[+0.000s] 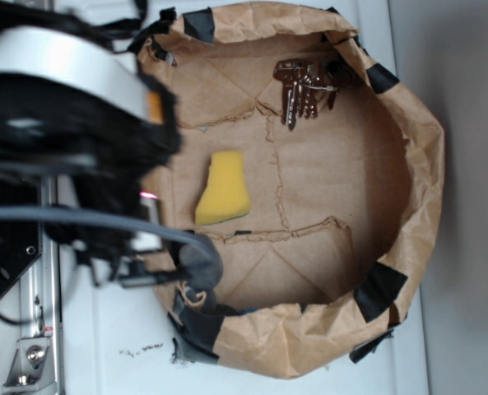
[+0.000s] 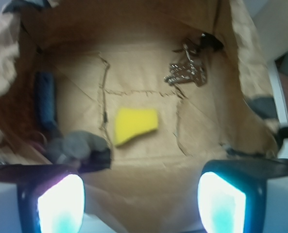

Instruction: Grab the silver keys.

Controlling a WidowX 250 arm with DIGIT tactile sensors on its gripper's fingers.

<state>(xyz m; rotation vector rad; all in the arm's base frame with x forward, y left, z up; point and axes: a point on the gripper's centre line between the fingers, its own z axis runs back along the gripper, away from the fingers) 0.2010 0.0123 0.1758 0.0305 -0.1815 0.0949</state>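
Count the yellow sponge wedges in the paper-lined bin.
1. The yellow sponge wedge lies mid-floor in the brown paper-lined bin, apart from the silver keys. The arm may hide others.

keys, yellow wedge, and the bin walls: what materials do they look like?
Silver keys: metal, shiny silver-grey, with bright glints.
Yellow wedge: likely sponge or foam, with a matte surface and soft edges.
Bin wall: brown paper or thin cardboard, creased and crumpled, patched with black tape.

Place: robot lab bench | Signs: white table (image 1: 466,346), metal rail (image 1: 42,329), taped paper bin (image 1: 416,189), loose cables (image 1: 95,218)
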